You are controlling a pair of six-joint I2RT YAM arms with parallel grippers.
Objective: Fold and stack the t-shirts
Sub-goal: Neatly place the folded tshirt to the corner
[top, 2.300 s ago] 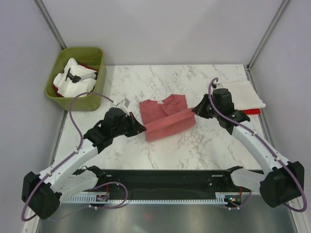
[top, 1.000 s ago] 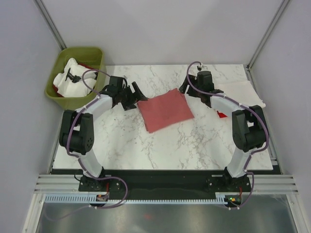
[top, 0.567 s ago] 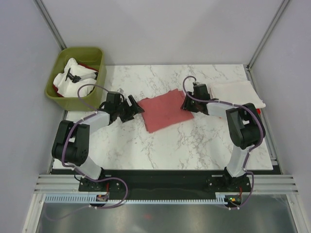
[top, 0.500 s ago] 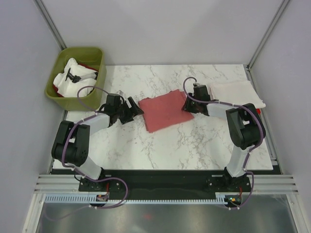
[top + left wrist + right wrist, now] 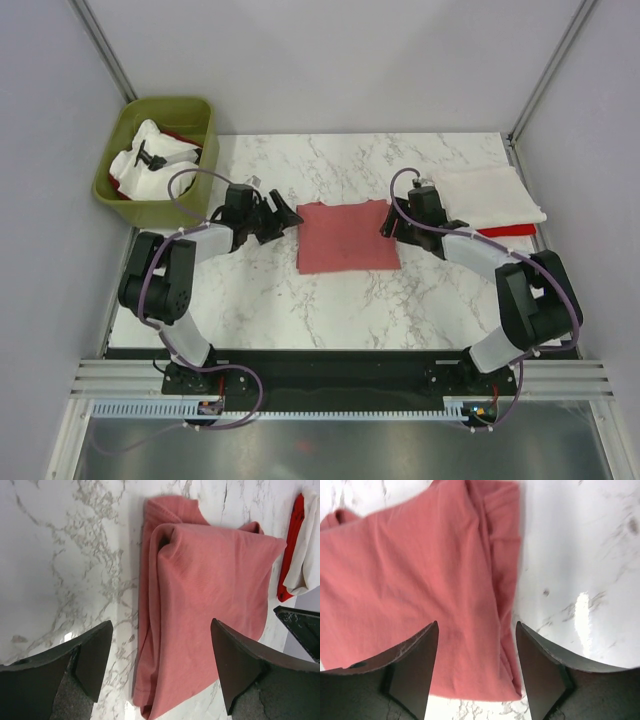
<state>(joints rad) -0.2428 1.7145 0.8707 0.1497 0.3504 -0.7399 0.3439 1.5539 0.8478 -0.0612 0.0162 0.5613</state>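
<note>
A dusty salmon-red t-shirt [image 5: 347,236] lies folded into a rectangle at the table's middle. My left gripper [image 5: 287,216] stands open at its left edge. In the left wrist view the shirt [image 5: 210,600] fills the space between and beyond the open gripper [image 5: 162,647], unpinched. My right gripper [image 5: 389,222] stands open at the shirt's right edge. In the right wrist view the shirt's folded edge [image 5: 500,595] lies below the open gripper [image 5: 476,652]. A cream-white t-shirt [image 5: 490,195] lies folded at the right, on top of a bright red one [image 5: 508,231].
A green bin [image 5: 190,112] stands at the back left corner with white and red cloth in it. The grey enclosure walls close off the table's back and sides. The arm bases and a black rail run along the near edge.
The salmon shirt has turned from tilted to square with the table edge. Both grippers have come down from above the table to the shirt's left and right edges.
</note>
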